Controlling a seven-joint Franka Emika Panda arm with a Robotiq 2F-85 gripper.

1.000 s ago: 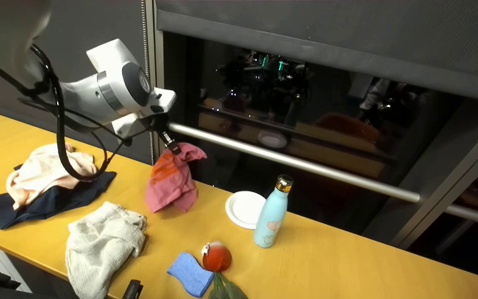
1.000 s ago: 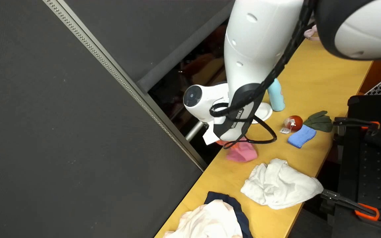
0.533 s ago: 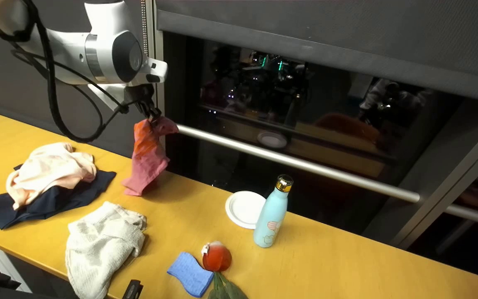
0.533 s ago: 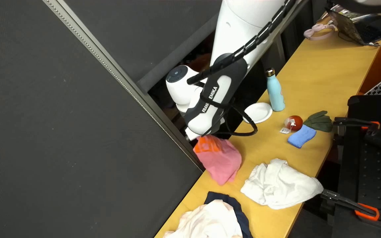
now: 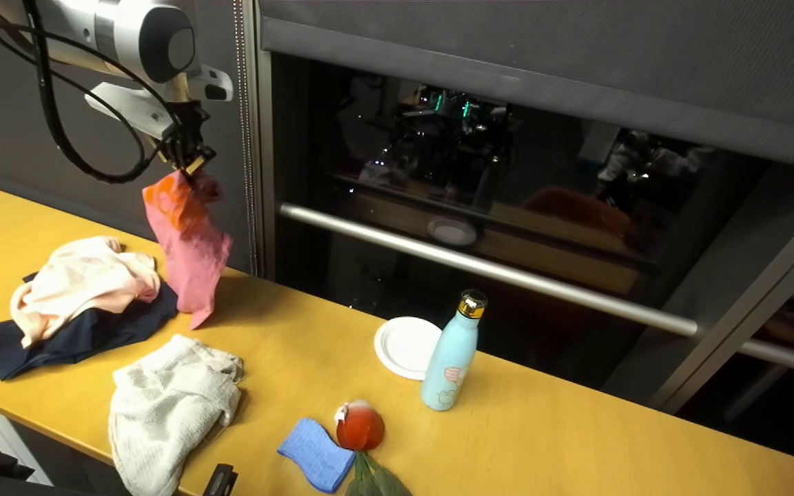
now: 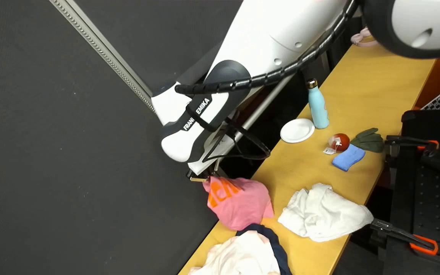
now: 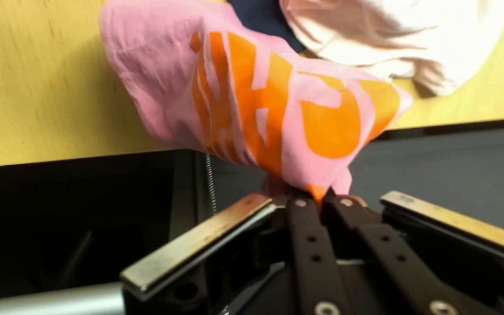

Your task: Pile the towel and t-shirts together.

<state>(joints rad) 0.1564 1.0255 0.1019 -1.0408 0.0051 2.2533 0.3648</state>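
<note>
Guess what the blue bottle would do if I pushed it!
The blue bottle would probably tip if pushed near the top, since it stands tall and narrow. It might roll afterwards, because its body looks round. It seems stiff, as no dents or folds show.

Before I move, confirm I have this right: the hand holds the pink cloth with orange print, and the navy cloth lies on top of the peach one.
One thing is wrong: the peach cloth lies on top of the navy cloth, as both exterior views show. The hand does hold the pink cloth with orange print.
</note>
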